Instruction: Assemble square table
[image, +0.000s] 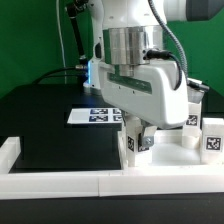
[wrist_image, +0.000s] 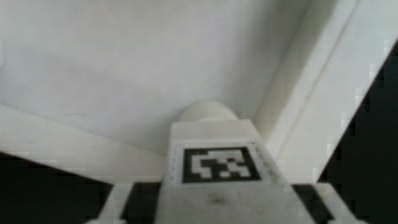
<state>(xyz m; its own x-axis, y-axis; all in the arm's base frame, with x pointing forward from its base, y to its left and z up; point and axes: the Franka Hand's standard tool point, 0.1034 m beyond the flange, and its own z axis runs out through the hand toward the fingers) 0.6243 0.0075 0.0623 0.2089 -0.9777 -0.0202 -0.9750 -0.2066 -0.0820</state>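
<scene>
Now clamped on 1 tagged leg, gripper low over slab, leg tip touching inside rim corner.

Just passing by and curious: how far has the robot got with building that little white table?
Well along. The white plastic square slab with raised rim shows two legs in place. In hand: the gripper straddles one short white blocky tagged leg over the slab; whether it grips firmly is unclear. Left: fitting that leg and the other legs waiting at the exterior view's right.
</scene>
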